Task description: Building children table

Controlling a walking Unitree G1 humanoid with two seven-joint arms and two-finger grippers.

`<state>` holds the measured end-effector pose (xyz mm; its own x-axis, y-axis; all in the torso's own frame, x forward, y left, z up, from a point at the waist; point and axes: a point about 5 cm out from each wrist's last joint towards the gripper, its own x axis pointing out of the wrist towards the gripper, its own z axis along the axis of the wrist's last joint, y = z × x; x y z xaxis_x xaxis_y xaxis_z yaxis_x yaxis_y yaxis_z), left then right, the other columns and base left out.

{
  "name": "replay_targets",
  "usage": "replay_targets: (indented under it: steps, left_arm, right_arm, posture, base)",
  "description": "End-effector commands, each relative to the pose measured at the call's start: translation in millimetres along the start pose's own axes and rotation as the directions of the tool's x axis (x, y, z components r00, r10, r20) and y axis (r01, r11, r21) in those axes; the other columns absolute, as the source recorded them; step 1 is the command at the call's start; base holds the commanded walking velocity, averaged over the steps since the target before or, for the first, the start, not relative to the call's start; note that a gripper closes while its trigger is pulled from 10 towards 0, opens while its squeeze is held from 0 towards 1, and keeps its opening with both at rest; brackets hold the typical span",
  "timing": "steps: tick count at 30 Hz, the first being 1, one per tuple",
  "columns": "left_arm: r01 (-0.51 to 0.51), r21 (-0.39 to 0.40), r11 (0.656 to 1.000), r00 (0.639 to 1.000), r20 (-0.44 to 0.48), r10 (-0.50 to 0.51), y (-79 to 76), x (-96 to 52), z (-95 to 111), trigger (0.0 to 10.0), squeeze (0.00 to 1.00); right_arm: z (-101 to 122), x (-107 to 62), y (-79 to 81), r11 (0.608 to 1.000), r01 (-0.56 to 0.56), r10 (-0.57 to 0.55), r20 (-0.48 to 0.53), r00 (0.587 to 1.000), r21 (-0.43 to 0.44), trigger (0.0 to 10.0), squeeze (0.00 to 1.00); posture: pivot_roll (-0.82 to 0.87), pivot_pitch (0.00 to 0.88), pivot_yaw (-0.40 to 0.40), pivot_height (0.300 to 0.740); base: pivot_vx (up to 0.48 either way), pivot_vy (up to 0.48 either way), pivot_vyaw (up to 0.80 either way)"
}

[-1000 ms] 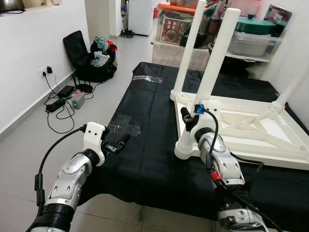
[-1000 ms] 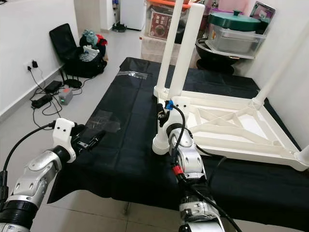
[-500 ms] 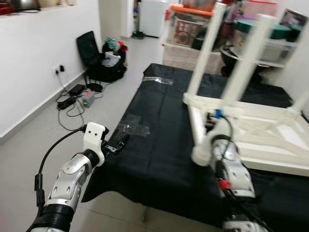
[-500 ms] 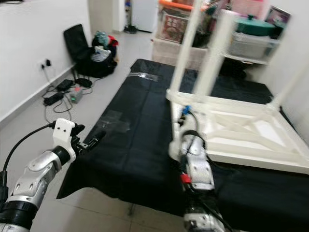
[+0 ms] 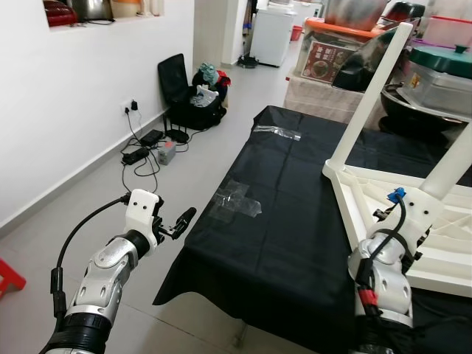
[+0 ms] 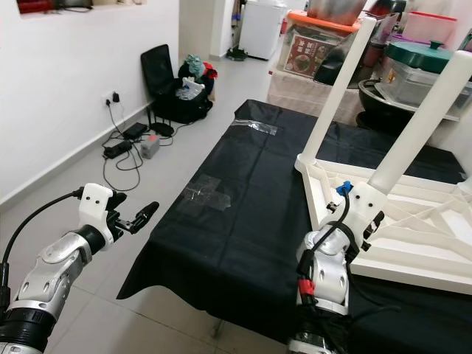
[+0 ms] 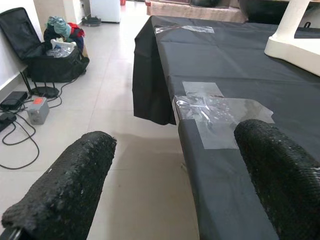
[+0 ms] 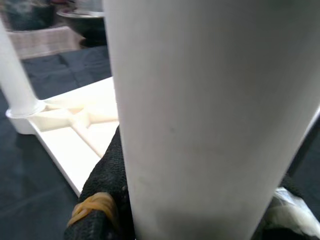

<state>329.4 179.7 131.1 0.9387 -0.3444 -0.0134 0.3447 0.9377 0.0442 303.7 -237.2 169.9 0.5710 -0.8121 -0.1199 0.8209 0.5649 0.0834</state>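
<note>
Right end effector pinching the near leg at its base. Better to keep the leg straight up and twist it evenly into the corner socket. Left end effector spread, idle beside the worktop edge. Table white plastic, lying upside down on the black worktop, ribbed underside up, far leg already upright.

Black cloth mostly bare; upturned table blocks right.
</note>
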Motion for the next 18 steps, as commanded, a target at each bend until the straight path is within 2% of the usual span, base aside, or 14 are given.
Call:
replay_targets:
  steps: [1,4,5,6,7,12,13,15,16,18]
  left_arm:
    - [-0.009,0.001,1.0,1.0,-0.006,0.009,0.9,-1.9,-2.7,10.0,0.0]
    - [-0.009,0.001,1.0,1.0,-0.006,0.009,0.6,-1.9,-2.8,10.0,0.0]
    - [-0.007,0.001,1.0,1.0,-0.007,0.007,-0.1,-1.9,-3.2,10.0,0.0]
    - [-0.005,0.001,1.0,1.0,-0.007,0.005,-0.7,-1.7,-3.4,10.0,0.0]
    - [-0.004,0.002,1.0,1.0,-0.007,0.004,-1.0,-1.3,-3.4,10.0,0.0]
    - [-0.002,0.002,1.0,1.0,-0.007,0.002,-1.0,-0.7,-3.1,10.0,0.0]
    - [-0.001,0.001,1.0,1.0,-0.006,0.001,-1.0,-0.8,-3.0,10.0,0.0]
    - [0.002,0.0,1.0,1.0,-0.006,-0.002,-1.2,-1.5,-3.2,10.0,0.0]
    - [0.002,0.0,1.0,1.0,-0.006,-0.002,-1.2,-1.5,-3.2,10.0,0.0]
    - [0.003,-0.001,1.0,1.0,-0.005,-0.003,-1.0,-2.4,-3.4,10.0,0.0]
  right_arm:
    - [-21.7,8.6,-23.0,0.988,0.138,-0.145,-0.09,0.985,-0.071,10.0,0.0]
    - [-22.0,8.4,-21.1,0.991,0.121,-0.126,-0.096,0.987,-0.055,10.0,0.0]
    - [-19.1,6.3,-12.8,1.0,0.023,-0.023,-0.081,0.996,-0.006,10.0,0.0]
    - [-14.2,3.9,-7.1,0.998,-0.054,0.056,-0.051,0.997,0.04,10.0,0.89]
    - [-9.0,2.0,-1.9,0.99,-0.128,0.129,-0.014,0.992,0.059,10.0,1.0]
    - [1.0,1.4,3.1,0.974,-0.215,0.212,0.048,0.976,0.07,10.0,1.0]
    - [6.3,2.0,2.7,0.968,-0.243,0.238,0.084,0.968,0.068,10.0,0.0]
    - [13.7,1.7,5.5,0.934,-0.353,0.343,0.135,0.93,0.061,10.0,0.0]
    - [13.7,1.7,5.5,0.934,-0.353,0.343,0.135,0.93,0.061,10.0,0.0]
    - [18.1,-0.5,12.0,0.862,-0.505,0.493,0.168,0.854,0.04,10.0,0.0]
  posture:
    - [0.05,0.0,-0.13,0.74]
    - [0.05,0.0,-0.129,0.74]
    - [0.05,0.0,-0.129,0.74]
    - [0.05,0.0,-0.128,0.74]
    - [0.05,0.0,-0.128,0.74]
    - [0.05,0.0,-0.128,0.74]
    - [0.05,0.0,-0.13,0.74]
    - [0.05,0.0,-0.134,0.74]
    - [0.05,0.0,-0.134,0.74]
    - [0.05,0.0,-0.134,0.74]
  base:
    - [0.0,0.0,0.0]
    - [0.0,0.0,0.0]
    - [0.0,0.0,0.0]
    - [0.0,0.0,0.0]
    - [0.0,0.0,0.0]
    - [0.0,0.0,0.0]
    - [0.0,0.0,0.0]
    - [0.0,0.0,0.0]
    - [0.0,0.0,0.0]
    - [0.0,0.0,0.0]
